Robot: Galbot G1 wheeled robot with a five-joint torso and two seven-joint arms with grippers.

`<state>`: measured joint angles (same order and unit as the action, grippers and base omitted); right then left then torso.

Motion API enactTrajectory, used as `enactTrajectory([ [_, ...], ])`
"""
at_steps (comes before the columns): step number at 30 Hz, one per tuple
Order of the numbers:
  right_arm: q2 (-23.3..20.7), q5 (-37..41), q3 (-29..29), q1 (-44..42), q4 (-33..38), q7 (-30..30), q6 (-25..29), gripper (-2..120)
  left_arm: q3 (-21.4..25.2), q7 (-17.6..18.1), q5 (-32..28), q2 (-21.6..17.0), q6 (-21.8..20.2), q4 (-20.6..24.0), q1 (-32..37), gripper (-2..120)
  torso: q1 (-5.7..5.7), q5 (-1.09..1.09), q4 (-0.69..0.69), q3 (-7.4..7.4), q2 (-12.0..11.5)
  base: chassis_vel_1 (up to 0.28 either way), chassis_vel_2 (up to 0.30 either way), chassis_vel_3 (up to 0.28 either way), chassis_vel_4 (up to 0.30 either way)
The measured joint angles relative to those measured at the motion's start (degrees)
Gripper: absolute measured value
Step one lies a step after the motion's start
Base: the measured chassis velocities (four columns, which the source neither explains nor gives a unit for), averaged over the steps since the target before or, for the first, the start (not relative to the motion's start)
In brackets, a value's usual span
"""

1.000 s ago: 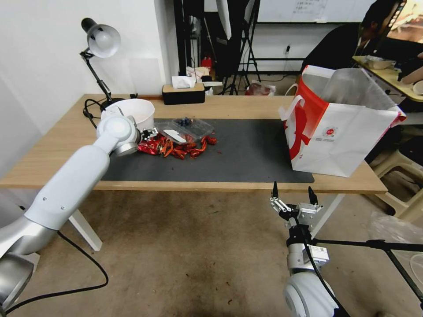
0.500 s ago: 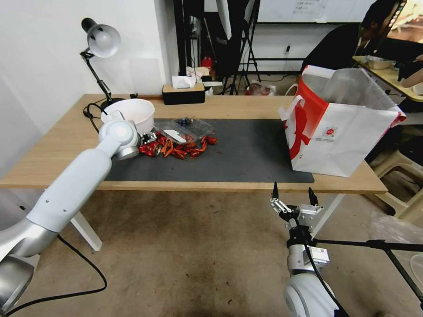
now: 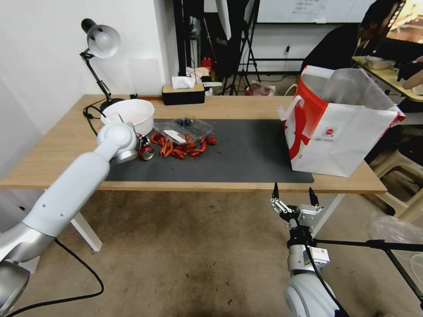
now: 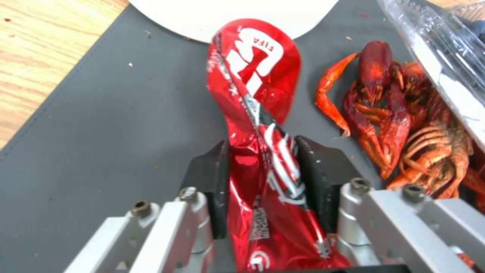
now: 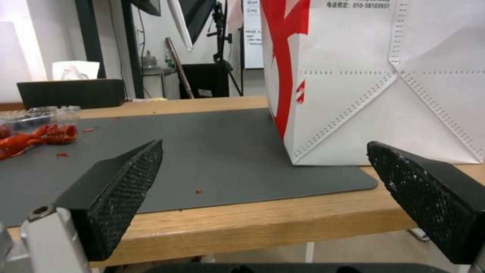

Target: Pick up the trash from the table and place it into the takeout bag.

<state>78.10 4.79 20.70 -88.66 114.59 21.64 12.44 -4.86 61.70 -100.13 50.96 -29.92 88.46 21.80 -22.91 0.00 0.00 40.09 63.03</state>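
Long light-wood table (image 3: 246, 105) with white legs against a white wall, dark grey mat (image 3: 246, 152) across its middle; tripods and dark stands in the room behind. Takeout bag (image 3: 339, 132), white with red sides and a clear liner, stands upright on the right end of the table, its base partly on the mat edge, well apart from the litter. White bowl (image 3: 132, 112) sits at the mat's far left corner, desk lamp (image 3: 102, 42) behind it, black tissue box (image 3: 183, 93) at the table's back edge. Clear plastic tray (image 3: 187, 127) lies just right of the bowl, red crayfish scraps (image 3: 183, 149) piled beside and in front of it on the mat. Left arm reaches from lower left over the table's left part, wrist near the bowl; left gripper (image 4: 263, 178) is low over the mat, jaws pinching a crushed red drink can between the two black pads, can end sticking out toward the bowl rim, crayfish scraps just beside it. Right gripper (image 3: 294, 193) is held a little above table-top height in front of the table's front edge, near the bag end, fingers pointing level forward and spread wide with nothing between them.
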Motion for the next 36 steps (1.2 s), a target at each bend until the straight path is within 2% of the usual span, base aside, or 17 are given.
enactTrajectory([
  [7,0.0,0.0,-0.1,0.1,0.0,0.0,0.0,100,0.7,-1.7,0.9,-2.8,-1.0,4.5,2.4,15,-0.01,-0.03,0.01,0.02,0.0,0.000,0.000,0.000,0.000],
  [10,0.0,-0.1,-0.2,0.1,-0.1,0.0,0.0,100,1.1,-4.9,2.5,-5.2,-1.9,9.0,4.6,12,-0.01,-0.02,0.02,0.02,0.0,0.000,0.000,0.000,0.000],
  [11,0.0,-0.1,-0.2,0.1,-0.1,0.0,0.0,100,1.1,-4.9,2.5,-5.2,-1.9,9.0,4.6,12,-0.01,-0.02,0.02,0.02,0.0,0.000,0.000,0.000,0.000],
  [14,0.2,-0.3,-0.5,0.2,-0.2,0.0,0.0,100,1.7,-9.4,6.3,-7.6,-2.2,13.7,6.8,12,0.00,0.00,0.01,0.02,0.0,0.000,0.000,0.000,0.000],
  [15,0.2,-0.3,-0.5,0.2,-0.2,0.0,0.0,100,1.7,-9.4,6.3,-7.6,-2.2,13.7,6.8,12,0.00,0.00,0.01,0.02,0.0,0.000,0.000,0.000,0.000],
  [17,0.3,-0.5,-0.7,0.2,-0.2,0.0,0.0,100,2.1,-15.0,13.1,-9.2,-0.3,15.9,9.1,12,-0.01,-0.01,0.00,0.02,0.0,0.000,0.000,0.000,0.000],
  [19,0.3,-0.5,-0.7,0.2,-0.2,0.0,0.0,100,2.2,-16.2,14.1,-9.5,0.3,16.2,9.5,12,-0.01,-0.01,0.01,0.02,0.0,0.000,0.000,0.000,0.000],
  [22,0.3,-0.6,-0.8,0.0,-0.2,-0.1,0.0,100,3.2,-26.4,20.1,-11.4,5.9,18.4,12.2,12,0.00,-0.01,0.01,0.02,0.0,0.000,0.000,0.000,0.000],
  [23,0.3,-0.6,-0.8,0.0,-0.2,-0.1,0.0,100,3.2,-26.4,20.1,-11.4,5.9,18.4,12.2,12,0.00,-0.01,0.01,0.02,0.0,0.000,0.000,0.000,0.000],
  [26,0.3,-0.7,-0.8,0.0,-0.1,-0.1,0.0,100,3.3,-36.6,24.6,-12.7,12.8,19.0,13.6,12,-0.01,0.00,0.00,0.02,0.0,0.000,0.000,0.000,0.000],
  [27,0.3,-0.7,-0.8,0.0,-0.1,-0.1,0.0,100,3.3,-36.6,24.6,-12.7,12.8,19.0,13.6,12,-0.01,0.00,0.00,0.02,0.0,0.000,0.000,0.000,0.000],
  [30,0.4,-0.8,-0.9,-0.1,-0.1,-0.1,0.0,100,2.8,-46.6,26.9,-13.5,20.2,18.7,13.9,12,-0.01,0.00,0.00,0.02,0.0,0.000,0.000,0.000,0.000],
  [31,0.4,-0.8,-0.9,-0.1,-0.1,-0.1,0.0,100,2.8,-46.6,26.9,-13.5,20.2,18.7,13.9,12,-0.01,0.00,0.00,0.02,0.0,0.000,0.000,0.000,0.000],
  [33,0.4,-0.9,-0.9,-0.1,0.0,-0.1,0.0,100,1.9,-55.3,27.3,-13.9,25.3,18.2,13.4,12,0.00,0.00,0.00,0.02,0.0,0.000,0.000,0.000,0.000],
  [35,0.4,-0.9,-0.9,-0.2,0.0,-0.1,0.0,100,0.6,-60.8,27.2,-14.0,28.6,17.6,12.1,12,0.00,0.00,0.00,0.01,0.0,0.000,0.000,0.000,0.000],
  [36,0.4,-0.9,-0.9,-0.2,0.0,-0.1,0.0,100,0.6,-60.8,27.2,-14.0,28.6,17.6,12.1,12,0.00,0.00,0.00,0.01,0.0,0.000,0.000,0.000,0.000],
])
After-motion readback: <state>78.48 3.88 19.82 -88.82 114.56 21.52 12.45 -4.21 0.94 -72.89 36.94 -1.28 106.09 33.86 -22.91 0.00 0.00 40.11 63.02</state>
